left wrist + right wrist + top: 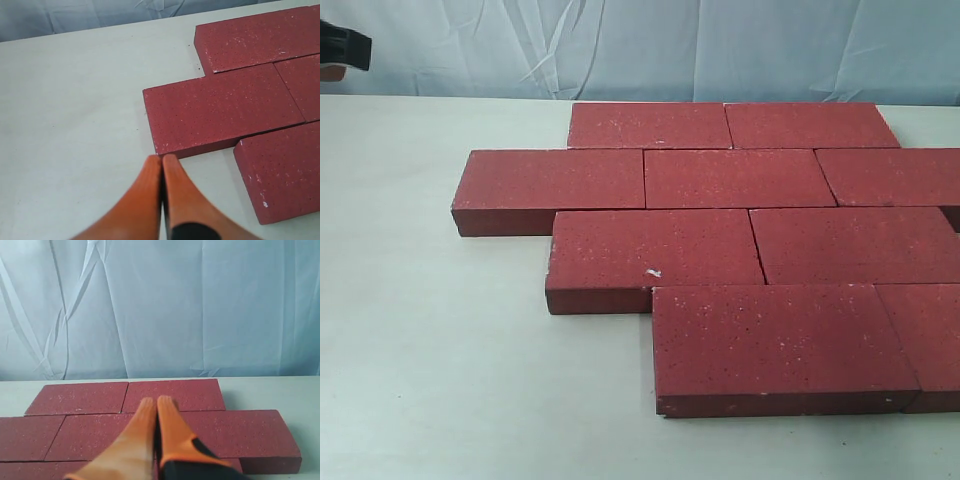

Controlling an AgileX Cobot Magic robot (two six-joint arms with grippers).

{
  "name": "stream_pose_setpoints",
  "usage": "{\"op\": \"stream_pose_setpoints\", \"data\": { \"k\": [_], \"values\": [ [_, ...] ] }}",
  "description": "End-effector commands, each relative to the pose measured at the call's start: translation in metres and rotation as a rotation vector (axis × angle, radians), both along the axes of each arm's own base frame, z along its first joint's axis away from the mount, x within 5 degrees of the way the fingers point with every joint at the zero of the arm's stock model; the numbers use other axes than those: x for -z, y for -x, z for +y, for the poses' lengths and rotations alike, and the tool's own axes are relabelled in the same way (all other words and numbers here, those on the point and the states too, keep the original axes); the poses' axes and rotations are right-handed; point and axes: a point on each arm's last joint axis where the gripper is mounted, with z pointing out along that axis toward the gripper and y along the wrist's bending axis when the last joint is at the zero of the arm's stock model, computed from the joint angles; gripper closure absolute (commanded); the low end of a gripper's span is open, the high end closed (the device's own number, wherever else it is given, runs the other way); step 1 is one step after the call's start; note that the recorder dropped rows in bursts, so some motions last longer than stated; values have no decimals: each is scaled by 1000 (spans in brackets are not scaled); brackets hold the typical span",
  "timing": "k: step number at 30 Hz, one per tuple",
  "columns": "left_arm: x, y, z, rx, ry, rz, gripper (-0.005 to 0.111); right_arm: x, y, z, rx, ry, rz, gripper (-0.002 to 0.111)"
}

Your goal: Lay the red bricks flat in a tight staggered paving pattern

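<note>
Several red bricks (738,178) lie flat on the table in four staggered rows, edges touching. The brick with a white chip mark (655,250) is the left one of the third row. In the left wrist view my left gripper (162,159) is shut and empty, its orange fingertips over bare table just off the corner of a brick (220,112). My right gripper (156,402) is also shut and empty, held high and pointing nearly level toward the far rows. In the exterior view only a black and orange part of the left arm (340,45) shows, at the top left.
The white table (420,350) has bare surface left of and in front of the bricks. A pale blue cloth backdrop (620,50) hangs behind the far edge. The right-hand bricks (930,335) run out of the exterior view.
</note>
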Motion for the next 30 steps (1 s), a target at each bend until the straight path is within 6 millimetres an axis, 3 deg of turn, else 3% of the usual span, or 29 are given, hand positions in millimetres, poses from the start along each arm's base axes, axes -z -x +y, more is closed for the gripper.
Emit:
{"op": "stream_pose_setpoints", "data": {
  "k": [1, 8, 30],
  "values": [
    [-2, 1, 0, -7, 17, -15, 107, 22, -6, -1, 9, 11, 10, 109],
    [-2, 1, 0, -7, 14, -16, 107, 47, -11, -1, 13, 15, 5, 109],
    [-2, 1, 0, -7, 16, -13, 107, 46, -13, -1, 14, 6, -39, 109]
  ]
}}
